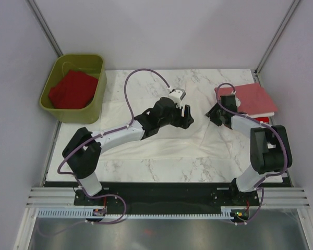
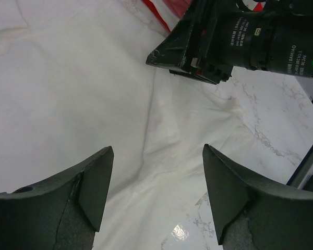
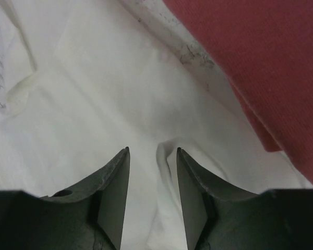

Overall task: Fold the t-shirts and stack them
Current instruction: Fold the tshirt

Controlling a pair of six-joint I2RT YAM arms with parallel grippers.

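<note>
The white t-shirt [image 1: 167, 140] lies spread and rumpled across the middle of the marble desk [image 1: 161, 169], narrower than both arms together. The left hand [image 1: 187, 112] hovers over the shirt's far middle; in its wrist view the left hand [image 2: 157, 148] has its fingers set wide apart, with only smooth white cloth [image 2: 83, 94] below and nothing between them. Close to its right, the right hand [image 1: 211, 113] is low over the shirt's far right part. Seen from its own wrist, the right hand [image 3: 153, 149] has its fingers narrower but parted, and a small raised ridge of the white cloth [image 3: 94, 94] stands in the gap, not clamped. Just beyond lies the folded salmon t-shirt [image 1: 253, 96] at the desk's far right. A red t-shirt [image 1: 73, 88] sits bunched in the olive tub [image 1: 96, 101] at the far left corner.
</note>
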